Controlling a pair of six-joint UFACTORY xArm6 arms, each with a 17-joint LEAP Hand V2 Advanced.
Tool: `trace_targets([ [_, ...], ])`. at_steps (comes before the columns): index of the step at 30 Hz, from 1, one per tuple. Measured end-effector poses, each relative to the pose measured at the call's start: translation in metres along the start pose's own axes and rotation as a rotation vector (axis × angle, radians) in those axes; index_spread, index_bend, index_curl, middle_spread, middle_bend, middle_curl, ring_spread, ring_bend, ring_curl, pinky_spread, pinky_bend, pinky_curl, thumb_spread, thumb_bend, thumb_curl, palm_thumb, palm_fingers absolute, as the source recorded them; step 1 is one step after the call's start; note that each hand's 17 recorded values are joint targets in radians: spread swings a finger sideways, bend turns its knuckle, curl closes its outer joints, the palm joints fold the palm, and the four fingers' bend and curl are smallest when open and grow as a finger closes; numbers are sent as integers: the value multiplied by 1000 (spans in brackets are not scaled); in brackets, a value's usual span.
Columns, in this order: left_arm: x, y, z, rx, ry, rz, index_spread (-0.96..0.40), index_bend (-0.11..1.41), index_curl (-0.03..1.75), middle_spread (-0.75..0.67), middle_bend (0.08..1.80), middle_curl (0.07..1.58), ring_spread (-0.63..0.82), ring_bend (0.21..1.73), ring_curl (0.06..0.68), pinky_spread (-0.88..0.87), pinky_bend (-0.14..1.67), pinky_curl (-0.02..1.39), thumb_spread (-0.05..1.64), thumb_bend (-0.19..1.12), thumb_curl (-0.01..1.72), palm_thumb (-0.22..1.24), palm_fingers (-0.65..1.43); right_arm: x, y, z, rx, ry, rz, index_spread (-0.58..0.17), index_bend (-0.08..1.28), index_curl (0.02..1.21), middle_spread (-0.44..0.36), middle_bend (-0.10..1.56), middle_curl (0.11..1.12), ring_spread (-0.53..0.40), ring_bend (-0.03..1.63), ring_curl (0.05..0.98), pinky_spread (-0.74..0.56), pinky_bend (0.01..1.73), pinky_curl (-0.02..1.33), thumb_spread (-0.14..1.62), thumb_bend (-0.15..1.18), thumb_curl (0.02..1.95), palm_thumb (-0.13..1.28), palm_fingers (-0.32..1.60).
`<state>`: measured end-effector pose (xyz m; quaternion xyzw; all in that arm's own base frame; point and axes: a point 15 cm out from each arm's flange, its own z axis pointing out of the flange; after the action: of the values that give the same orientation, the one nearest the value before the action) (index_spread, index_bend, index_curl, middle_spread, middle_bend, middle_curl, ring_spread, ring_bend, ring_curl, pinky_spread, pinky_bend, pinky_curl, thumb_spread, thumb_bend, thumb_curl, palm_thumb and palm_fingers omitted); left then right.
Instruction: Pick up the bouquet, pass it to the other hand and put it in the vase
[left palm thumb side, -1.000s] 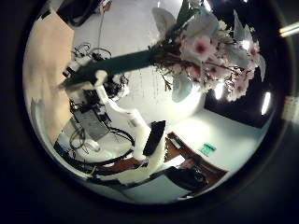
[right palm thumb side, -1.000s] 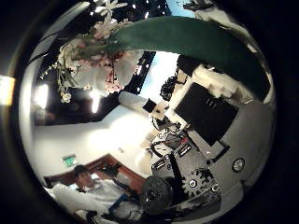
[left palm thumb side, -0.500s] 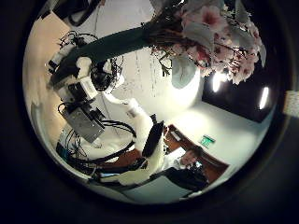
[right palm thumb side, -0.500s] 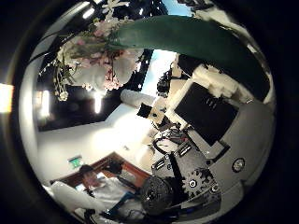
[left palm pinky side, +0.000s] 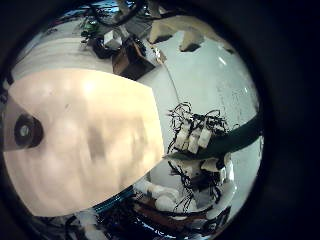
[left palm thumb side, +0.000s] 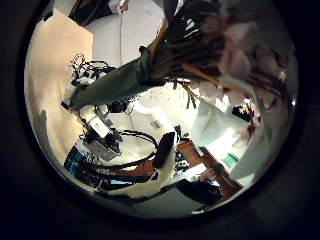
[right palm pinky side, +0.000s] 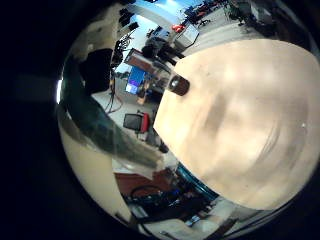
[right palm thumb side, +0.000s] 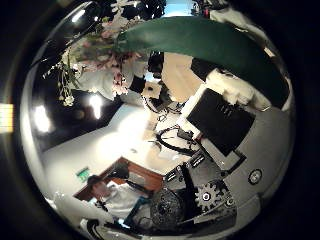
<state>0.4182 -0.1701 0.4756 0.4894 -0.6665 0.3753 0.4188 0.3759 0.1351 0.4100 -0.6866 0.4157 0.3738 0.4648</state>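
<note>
The bouquet, a bunch of blossoms (left palm thumb side: 235, 60) on a long wrapped stem (left palm thumb side: 115, 82), fills much of the left thumb side view, so it is close to my left palm. The stem runs away to my right hand (left palm thumb side: 98, 128), whose fingers curl round it. In the left little finger side view the same right hand (left palm pinky side: 200, 140) grips the stem (left palm pinky side: 245, 130) above the table. From the right palm the stem (right palm thumb side: 200, 40) crosses just past its fingers (right palm thumb side: 225, 110) to the blossoms (right palm thumb side: 95, 55); another hand (right palm thumb side: 150, 88) shows under the stem. The vase (right palm pinky side: 179, 86) (left palm pinky side: 22, 130) stands on the table.
The table top (right palm pinky side: 245, 120) (left palm pinky side: 90, 140) lies close below both palms, with the vase near one edge. Beyond that edge stand desks with screens and equipment (right palm pinky side: 140, 75).
The bouquet's blossoms have grown much larger in the left thumb side view, so that palm is closer to them. A hand is still in the right thumb side view under the stem.
</note>
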Motion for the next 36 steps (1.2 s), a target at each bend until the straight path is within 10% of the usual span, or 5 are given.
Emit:
trace_targets([
  [11,-2,13,16,-112,-27,-34,225,142,286,313,353,404,512,609,210,538,436,153,929,-30,326,259,188,-1,-5,3,-37,63,-27,-187,1260,733,-116,1393,699,-170,1496,620,-210,1163,966,785,-5,1306,1163,1175],
  [20,9,16,16,-135,17,-28,127,213,319,6,678,534,283,651,210,466,360,107,922,-31,331,266,488,17,-8,2,-55,108,-11,-188,1259,734,-116,1394,700,-170,1498,621,-216,1154,988,788,-6,1311,1162,1173],
  [27,20,12,16,-149,124,-53,-146,374,434,-281,942,655,-189,791,243,119,388,53,964,-2,355,401,942,21,-13,2,-54,108,-7,-189,1257,735,-116,1393,700,-170,1497,621,-220,1149,1001,790,-6,1314,1162,1174],
  [36,33,6,16,-179,254,-92,-435,602,652,-426,959,782,-450,1153,426,-460,944,244,1018,89,474,770,1239,26,-17,0,-44,116,2,-190,1261,737,-116,1392,700,-171,1496,622,-224,1144,1013,792,-7,1310,1160,1172],
])
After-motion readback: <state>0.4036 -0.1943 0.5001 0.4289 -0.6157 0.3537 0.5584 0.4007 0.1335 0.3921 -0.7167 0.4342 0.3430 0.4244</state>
